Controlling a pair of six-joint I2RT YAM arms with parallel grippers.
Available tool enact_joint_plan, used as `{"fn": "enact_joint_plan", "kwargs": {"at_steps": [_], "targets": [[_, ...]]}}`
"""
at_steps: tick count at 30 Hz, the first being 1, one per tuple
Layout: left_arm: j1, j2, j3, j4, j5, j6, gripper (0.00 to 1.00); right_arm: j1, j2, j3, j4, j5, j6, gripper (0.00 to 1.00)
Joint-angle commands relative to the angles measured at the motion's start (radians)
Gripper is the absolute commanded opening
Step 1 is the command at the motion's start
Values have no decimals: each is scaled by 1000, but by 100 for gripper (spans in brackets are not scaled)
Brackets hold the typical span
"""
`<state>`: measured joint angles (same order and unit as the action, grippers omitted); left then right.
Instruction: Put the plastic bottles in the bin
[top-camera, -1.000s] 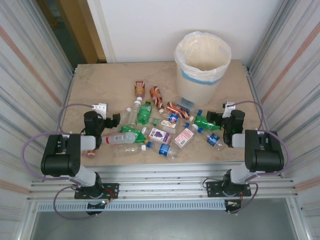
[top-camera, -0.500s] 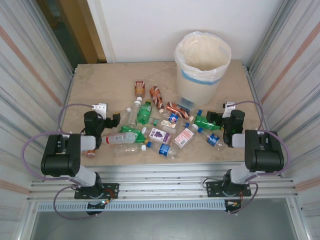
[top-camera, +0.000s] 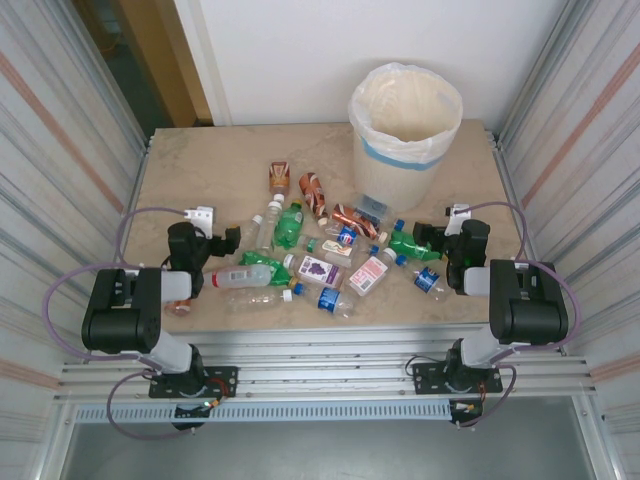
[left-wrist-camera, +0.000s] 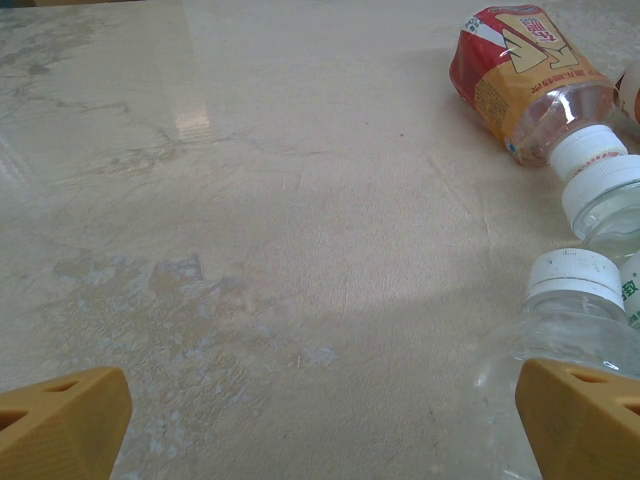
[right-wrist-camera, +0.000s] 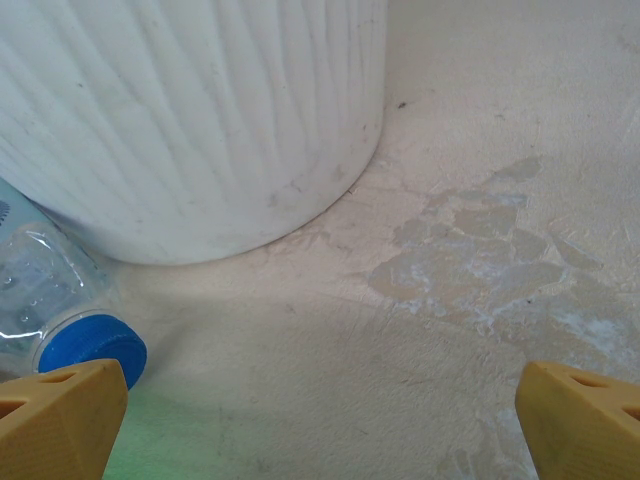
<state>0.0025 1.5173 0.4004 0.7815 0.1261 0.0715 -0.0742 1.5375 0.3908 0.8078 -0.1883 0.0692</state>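
Observation:
Several plastic bottles (top-camera: 320, 250), clear, green and brown-orange, lie scattered across the middle of the table. The bin (top-camera: 405, 135), white with a cream liner, stands at the back right. My left gripper (top-camera: 205, 228) hovers low at the left of the pile, open (left-wrist-camera: 320, 420) over bare table. A clear white-capped bottle (left-wrist-camera: 575, 300) touches its right fingertip (left-wrist-camera: 585, 420), and a red-labelled bottle (left-wrist-camera: 520, 75) lies beyond. My right gripper (top-camera: 452, 225) is open (right-wrist-camera: 320, 420) just in front of the bin's wall (right-wrist-camera: 200, 100). A clear blue-capped bottle (right-wrist-camera: 60, 300) lies by its left fingertip (right-wrist-camera: 60, 420).
The beige tabletop (top-camera: 200, 170) is fenced by corrugated metal walls (top-camera: 70, 150) on both sides and a white wall at the back. A bare stretch runs along the far left. A metal rail (top-camera: 320, 375) at the near edge carries both arm bases.

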Motion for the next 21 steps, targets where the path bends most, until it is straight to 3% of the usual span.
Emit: {"fn": "enact_joint_plan", "kwargs": {"at_steps": [1, 11, 21], "targets": [[2, -4, 14, 4, -13, 1, 99, -6, 0, 0, 19, -16, -19, 98], [6, -70, 8, -33, 16, 5, 99, -21, -6, 3, 17, -16, 1, 98], [0, -313, 31, -228, -15, -9, 99, -31, -151, 70, -214, 60, 42, 98]]}}
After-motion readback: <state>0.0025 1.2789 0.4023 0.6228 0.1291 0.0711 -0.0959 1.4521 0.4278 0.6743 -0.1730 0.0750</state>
